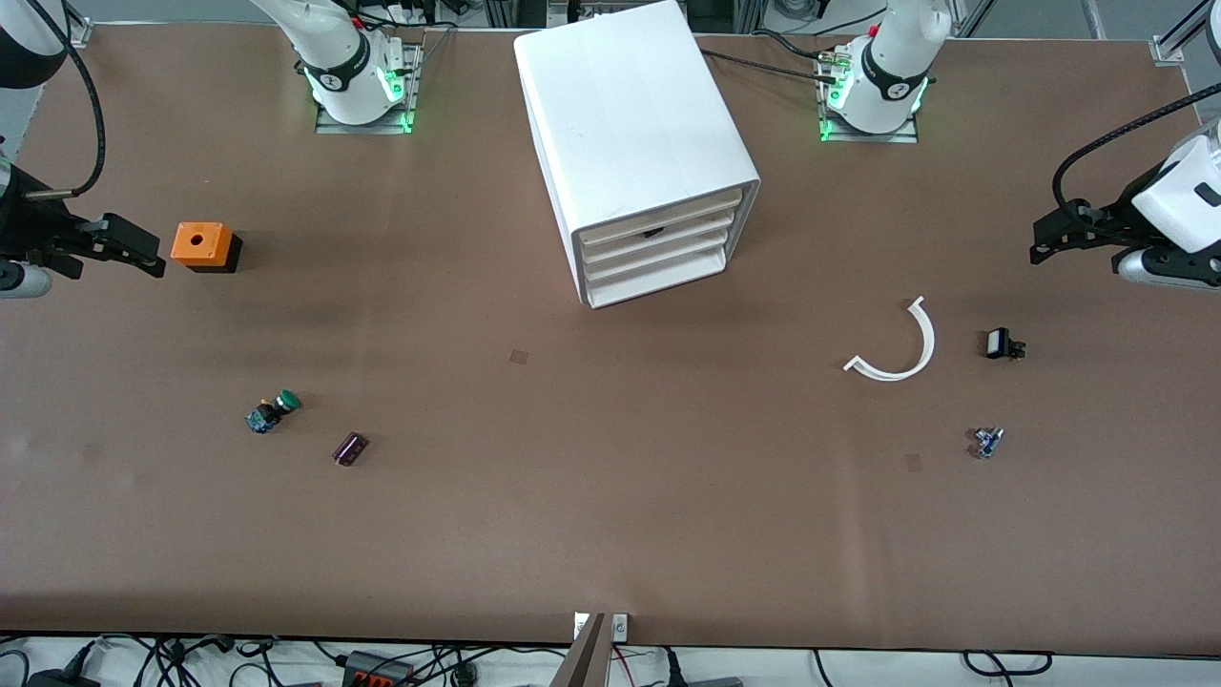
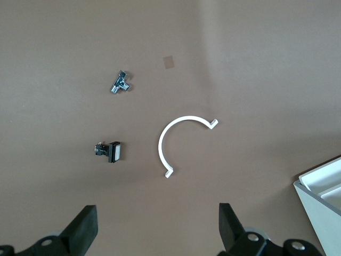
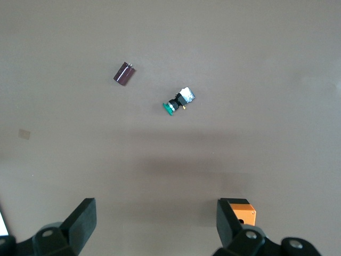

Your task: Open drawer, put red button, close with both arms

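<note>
The white cabinet stands mid-table with its four tray drawers facing the front camera, all pushed in. A small dark spot shows at the top drawer's front. No red button is in view. My left gripper hovers open and empty over the left arm's end of the table; in the left wrist view its fingers stand wide apart over bare table. My right gripper hovers open and empty at the right arm's end, beside the orange box; in the right wrist view nothing lies between its fingers.
A green-capped button and a dark maroon cylinder lie nearer the camera than the orange box. A white curved strip, a small black part and a tiny blue-metal part lie toward the left arm's end.
</note>
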`<state>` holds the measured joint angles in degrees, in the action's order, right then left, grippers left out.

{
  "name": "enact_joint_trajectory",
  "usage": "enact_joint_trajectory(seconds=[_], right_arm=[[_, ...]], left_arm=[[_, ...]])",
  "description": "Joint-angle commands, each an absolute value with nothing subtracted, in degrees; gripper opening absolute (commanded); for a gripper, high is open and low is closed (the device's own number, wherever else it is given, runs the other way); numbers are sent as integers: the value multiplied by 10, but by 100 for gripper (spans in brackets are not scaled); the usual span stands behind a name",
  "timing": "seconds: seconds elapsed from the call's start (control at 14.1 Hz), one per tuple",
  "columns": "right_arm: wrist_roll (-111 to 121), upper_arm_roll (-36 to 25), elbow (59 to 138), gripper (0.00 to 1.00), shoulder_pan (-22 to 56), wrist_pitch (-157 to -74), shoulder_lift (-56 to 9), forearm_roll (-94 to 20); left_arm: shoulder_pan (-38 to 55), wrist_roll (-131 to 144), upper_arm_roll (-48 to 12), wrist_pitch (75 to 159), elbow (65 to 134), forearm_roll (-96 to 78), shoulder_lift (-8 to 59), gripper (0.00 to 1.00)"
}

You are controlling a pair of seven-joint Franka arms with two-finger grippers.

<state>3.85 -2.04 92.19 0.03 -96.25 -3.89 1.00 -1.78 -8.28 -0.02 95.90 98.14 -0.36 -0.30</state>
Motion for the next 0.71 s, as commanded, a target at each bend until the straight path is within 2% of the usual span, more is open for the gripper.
enact_joint_trajectory(seconds=[0.0,0.21,0.64], right_arm=[[37,-21,925,100,-3,-957,-30,6],[33,-21,933,100,-2,-957,-28,6],[6,-21,990,100,-4,-982,23,7]], left_arm=[[-19,-95,-2,951,968,-6,0,100],[-18,-95,-4,951,959,-4,5,100],[-18,-94,-4,950,955,-4,9,100]])
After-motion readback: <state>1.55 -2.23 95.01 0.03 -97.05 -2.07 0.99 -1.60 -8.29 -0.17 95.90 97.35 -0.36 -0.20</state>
